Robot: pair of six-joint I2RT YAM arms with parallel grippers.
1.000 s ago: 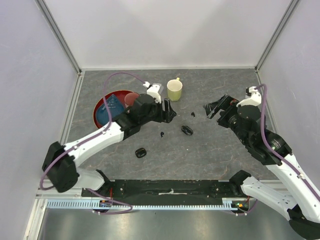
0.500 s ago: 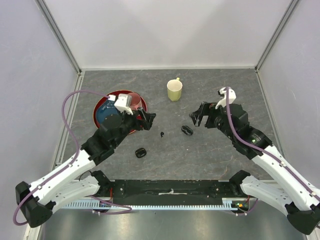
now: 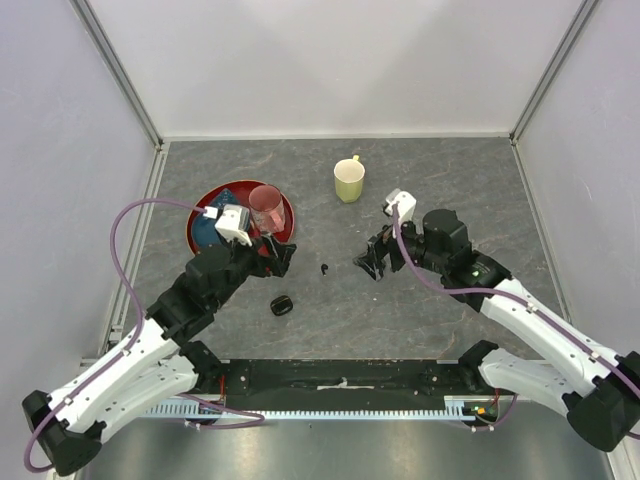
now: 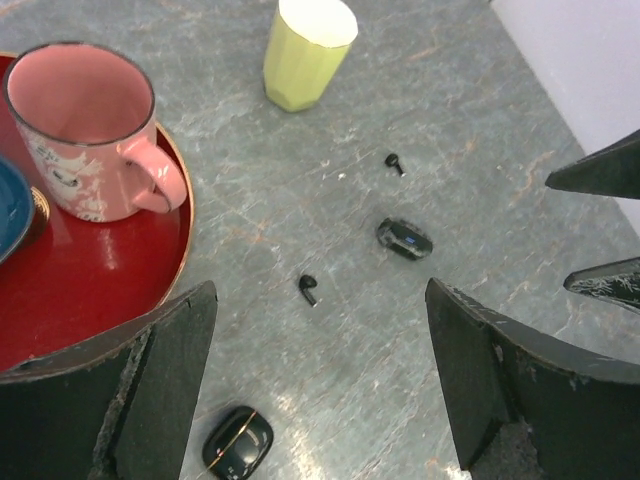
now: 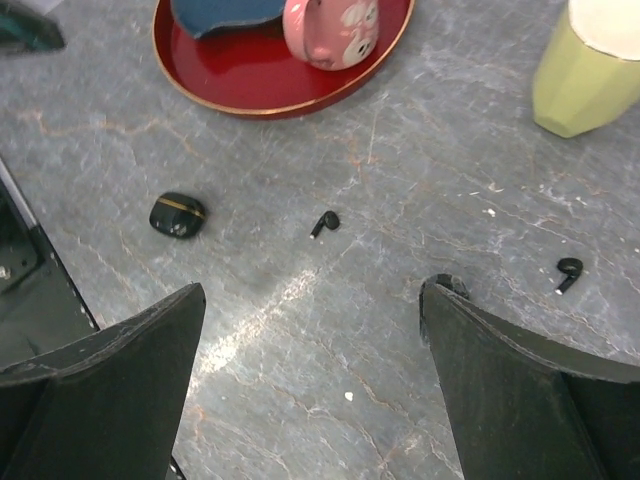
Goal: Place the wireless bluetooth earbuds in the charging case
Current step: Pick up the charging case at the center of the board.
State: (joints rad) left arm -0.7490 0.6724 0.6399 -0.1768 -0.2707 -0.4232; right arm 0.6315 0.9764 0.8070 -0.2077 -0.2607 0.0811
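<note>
Two tiny black earbuds lie on the grey table: one in the middle, one near the yellow mug. A glossy black charging case with a gold line lies shut nearer the front. A second black case lies under my right gripper and peeks from behind its finger. My left gripper is open and empty, left of the middle earbud. My right gripper is open and empty above the table.
A yellow mug stands at the back. A red tray at the left holds a pink mug and a blue dish. A black rail runs along the front.
My left gripper has pulled back from beside the yellow mug toward the front left. My right gripper has moved left, over the second case. Both stay open.
</note>
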